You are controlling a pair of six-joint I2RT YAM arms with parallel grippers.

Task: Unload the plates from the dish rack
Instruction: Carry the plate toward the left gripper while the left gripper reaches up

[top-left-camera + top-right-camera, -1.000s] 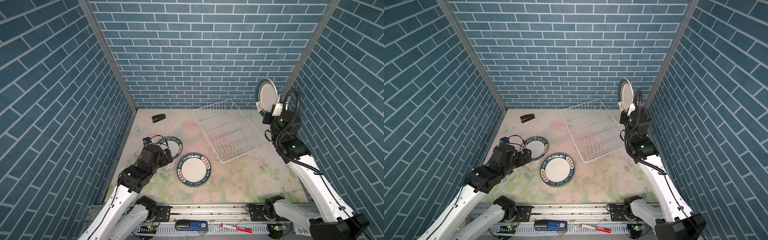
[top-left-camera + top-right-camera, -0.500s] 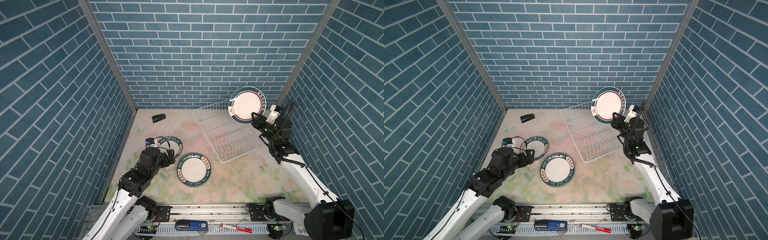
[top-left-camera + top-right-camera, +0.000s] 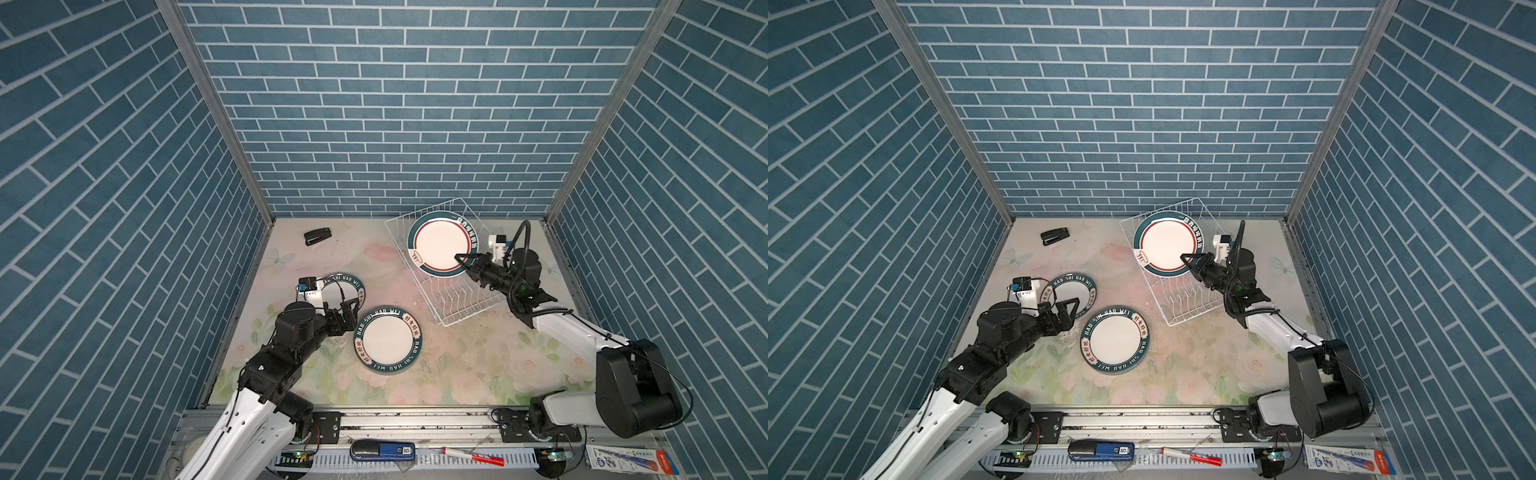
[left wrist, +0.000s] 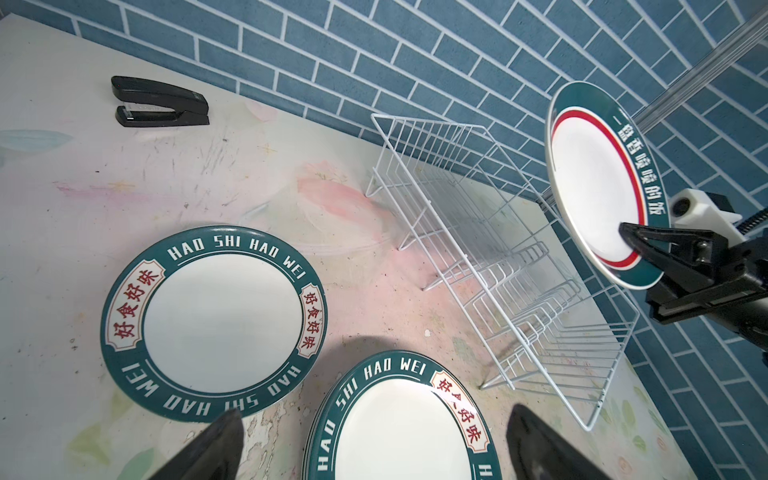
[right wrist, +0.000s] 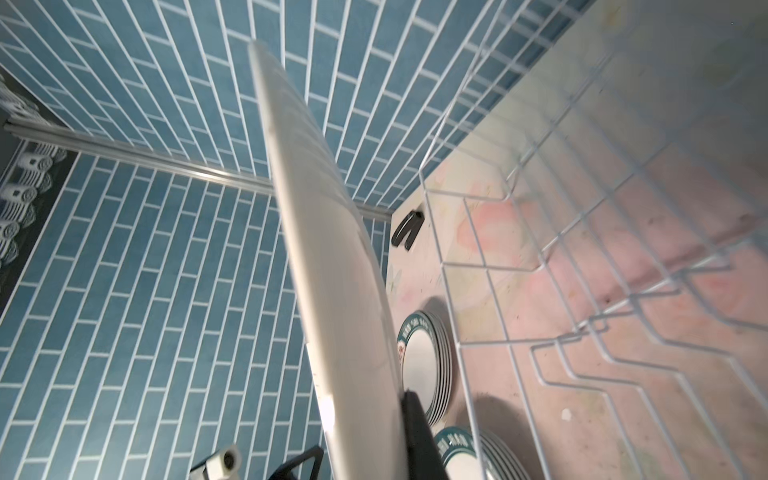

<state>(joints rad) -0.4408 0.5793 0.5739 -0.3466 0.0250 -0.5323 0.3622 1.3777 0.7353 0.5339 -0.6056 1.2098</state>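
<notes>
Green-rimmed, red-ringed white plate (image 3: 440,248) clamped by its rim in right gripper (image 3: 465,262), empty dish rack (image 3: 469,303) beneath; left gripper (image 3: 1057,309) wide open, holding nothing.

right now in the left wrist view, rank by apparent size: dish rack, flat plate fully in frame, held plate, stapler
1. dish rack
2. flat plate fully in frame
3. held plate, angled away, so it looks narrower
4. stapler

A black plastic stapler (image 3: 318,236) lies near the back of a pale floral tabletop (image 3: 457,365), enclosed on three sides by blue brick-patterned walls (image 3: 395,104).
</notes>
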